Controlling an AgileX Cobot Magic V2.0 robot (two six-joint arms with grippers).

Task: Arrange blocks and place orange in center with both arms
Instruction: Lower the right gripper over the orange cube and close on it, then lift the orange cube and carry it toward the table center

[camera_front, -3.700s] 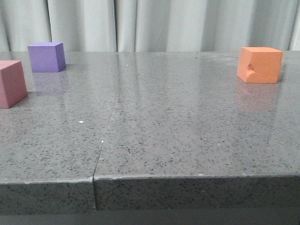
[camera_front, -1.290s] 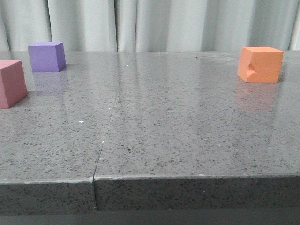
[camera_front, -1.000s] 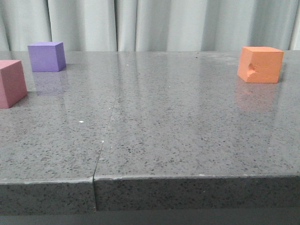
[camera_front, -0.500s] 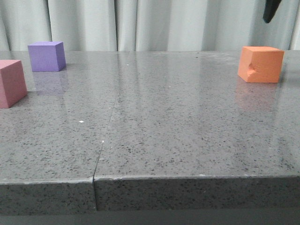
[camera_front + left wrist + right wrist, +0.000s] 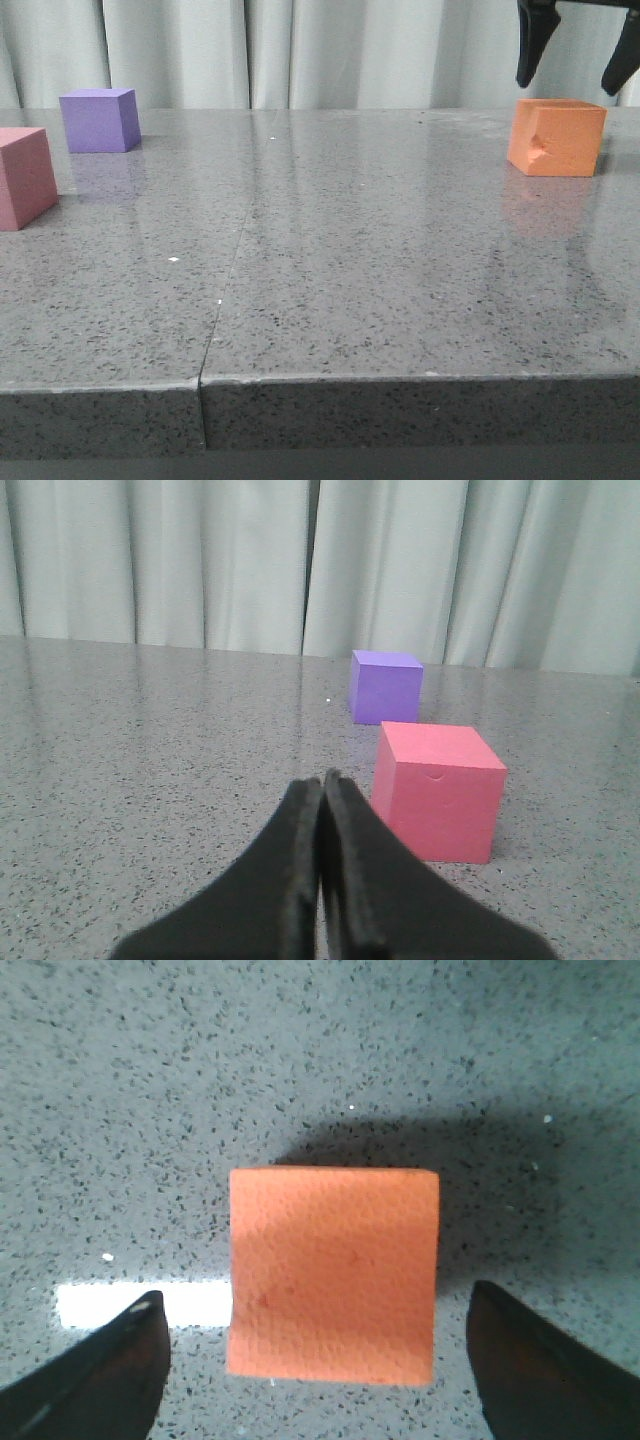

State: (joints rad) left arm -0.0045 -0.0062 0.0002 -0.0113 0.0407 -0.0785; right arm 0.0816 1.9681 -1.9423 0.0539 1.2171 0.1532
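The orange block (image 5: 556,137) stands at the far right of the table, its dented face towards the front camera. My right gripper (image 5: 566,87) hangs open just above it, one finger over each side. From the right wrist, the orange block (image 5: 333,1272) lies between the spread fingertips (image 5: 105,1365), untouched. The purple block (image 5: 98,120) sits at the far left and the pink-red block (image 5: 25,178) nearer, at the left edge. My left gripper (image 5: 322,778) is shut on nothing, low over the table just short of the pink-red block (image 5: 438,790), with the purple block (image 5: 386,686) behind.
The grey speckled table (image 5: 330,250) has a seam (image 5: 228,280) running front to back left of the middle. Pale curtains (image 5: 300,50) hang behind the far edge.
My right gripper has moved sideways into the front view above the orange block during the last second. The three blocks have not moved.
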